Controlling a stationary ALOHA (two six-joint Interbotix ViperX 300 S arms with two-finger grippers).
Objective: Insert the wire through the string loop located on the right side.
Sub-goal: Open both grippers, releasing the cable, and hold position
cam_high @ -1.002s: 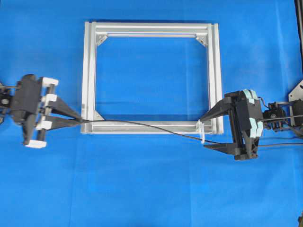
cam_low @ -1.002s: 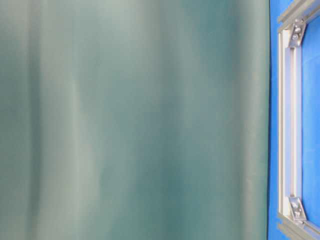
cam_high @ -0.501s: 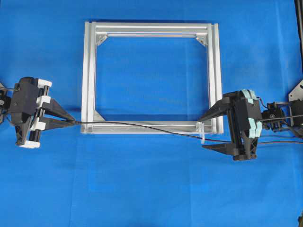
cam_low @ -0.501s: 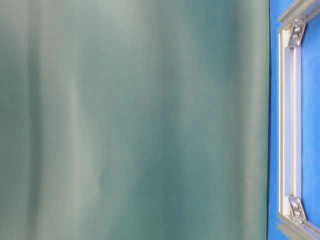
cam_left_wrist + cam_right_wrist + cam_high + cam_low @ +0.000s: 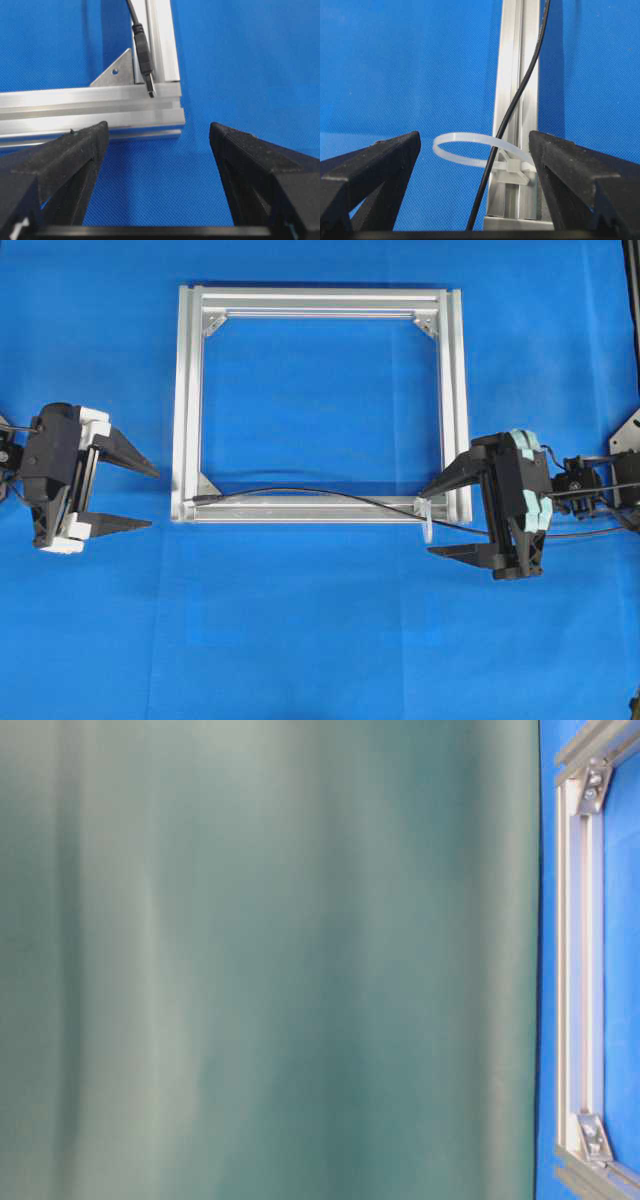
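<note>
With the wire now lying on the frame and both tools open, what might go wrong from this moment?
1. Neither the left tool nor the right tool holds the wire, so its springiness may pull it back out of the string loop.
2. The plug tip rests on the aluminium frame near its corner; it might slide off.
3. The right tool's fingers flank the loop closely, so a careless move may bend it.
</note>
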